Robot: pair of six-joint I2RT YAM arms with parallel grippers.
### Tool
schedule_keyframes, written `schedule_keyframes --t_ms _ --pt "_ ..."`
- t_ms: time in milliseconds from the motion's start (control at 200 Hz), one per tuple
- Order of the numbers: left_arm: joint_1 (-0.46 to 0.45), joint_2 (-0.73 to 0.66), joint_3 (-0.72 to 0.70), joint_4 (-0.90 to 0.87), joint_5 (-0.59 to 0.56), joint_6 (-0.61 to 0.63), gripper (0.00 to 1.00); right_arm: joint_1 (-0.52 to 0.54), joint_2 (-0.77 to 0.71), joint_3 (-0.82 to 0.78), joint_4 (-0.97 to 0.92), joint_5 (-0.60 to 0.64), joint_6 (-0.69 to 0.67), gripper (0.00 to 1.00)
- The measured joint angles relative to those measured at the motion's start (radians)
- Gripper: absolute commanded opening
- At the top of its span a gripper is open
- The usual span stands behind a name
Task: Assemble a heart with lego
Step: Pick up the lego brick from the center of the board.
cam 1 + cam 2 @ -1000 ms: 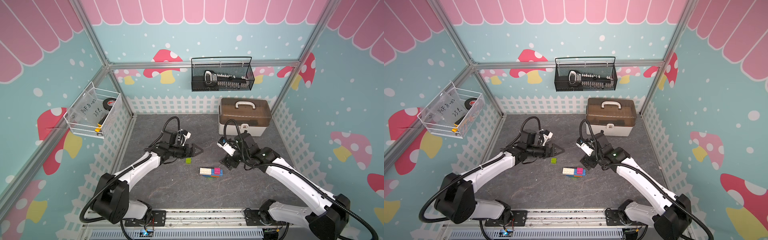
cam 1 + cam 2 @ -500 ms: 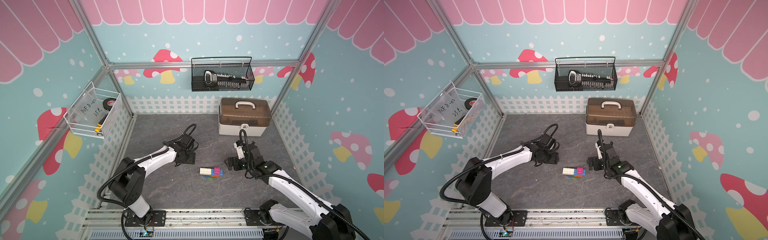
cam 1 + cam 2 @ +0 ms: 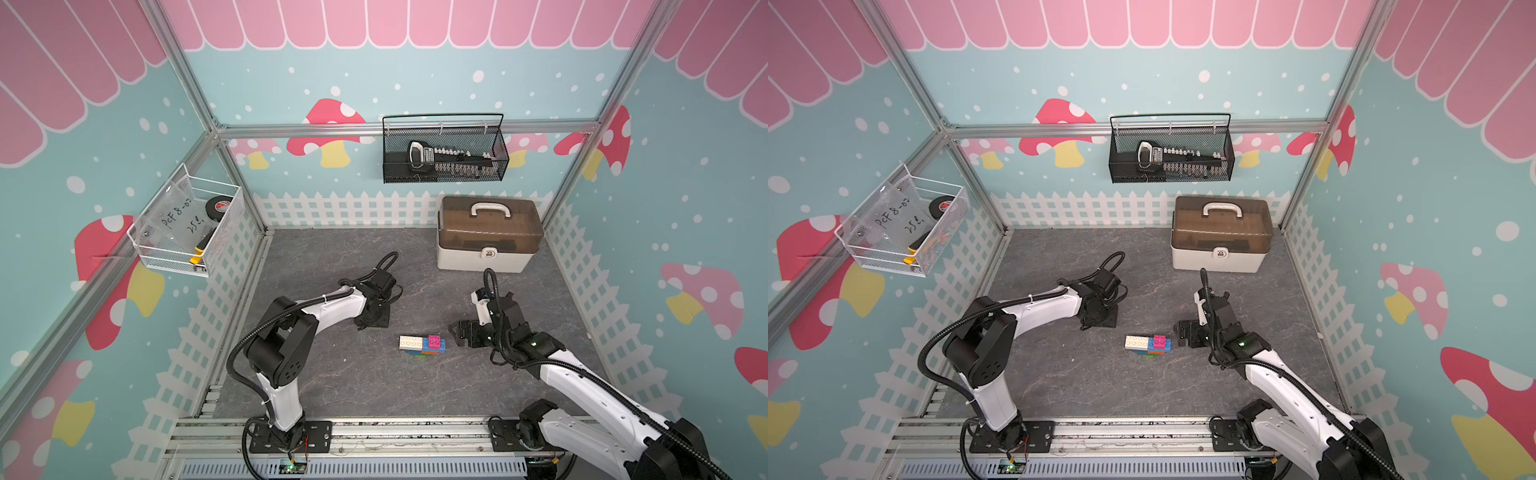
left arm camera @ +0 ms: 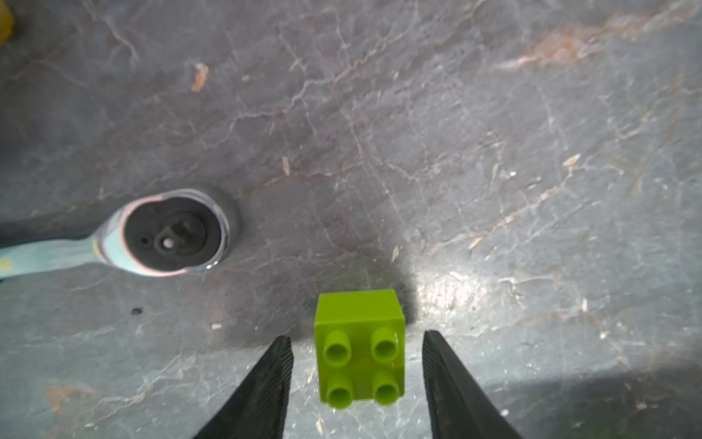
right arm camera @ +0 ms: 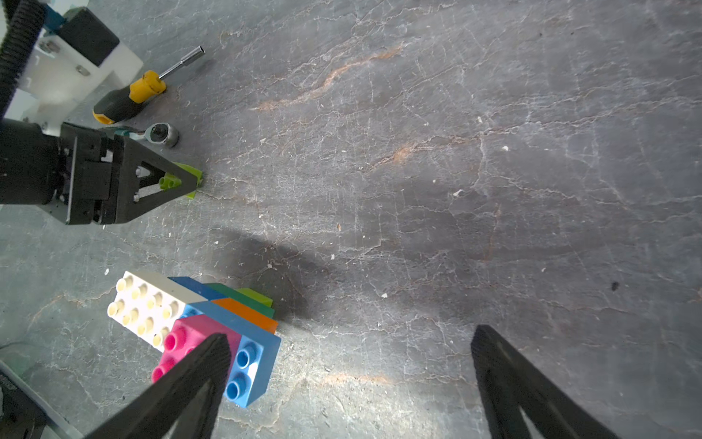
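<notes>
The grey mat [image 3: 332, 386] carries everything. In its far right corner stands the toolbox [image 3: 489, 237], lid shut, well apart from the bricks. The left gripper [image 4: 357, 339] points down at the mat left of centre. Its jaws stand apart, one on each side of a brick with a gap on both sides, so it grips nothing. The right gripper [image 5: 349, 338] hovers just beside the heart's blue end, jaws spread wide and empty. In the right wrist view one finger [image 5: 197, 376] overlaps the pink brick; I cannot tell whether it touches.

The heart [image 3: 422, 345] sits mid-mat between the two grippers, studs up. In both top views its long axis runs side to side, white end toward the left arm and pink-topped blue end toward the right gripper. Blue, orange, dark green and lime layers step down beneath, lime lowest.

The screwdriver [image 5: 129, 95] and the ratchet [image 5: 163, 133] show only in the wrist views; from above the left arm covers both. The ratchet head lies near the lime brick [image 4: 361, 365], whose studs face the wrist camera. In the top views the gripper hides that brick.
</notes>
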Motion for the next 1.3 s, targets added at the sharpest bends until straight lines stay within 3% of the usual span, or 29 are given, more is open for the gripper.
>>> schedule_keyframes --t_ms 305,385,846,941,1066,1301 --pt "0.0 0.014 0.018 0.007 0.0 -0.013 0.41 0.0 0.023 -0.013 0.024 -0.047 0.013 0.97" --pt "-0.002 0.014 0.017 0.003 0.0 -0.018 0.34 0.0 0.024 -0.019 0.034 -0.055 0.017 0.96" --pt "-0.008 0.014 0.014 -0.022 -0.011 -0.026 0.39 0.0 0.056 -0.059 0.109 -0.126 0.074 0.96" --pt "-0.011 0.014 0.014 -0.026 -0.012 -0.026 0.36 0.0 0.055 -0.063 0.118 -0.133 0.08 0.96" --pt "-0.014 0.014 0.014 -0.028 -0.012 -0.025 0.22 0.0 0.05 -0.072 0.124 -0.136 0.088 0.96" --pt "-0.027 -0.007 0.014 -0.066 -0.01 -0.034 0.21 0.0 0.055 -0.103 0.189 -0.201 0.131 0.96"
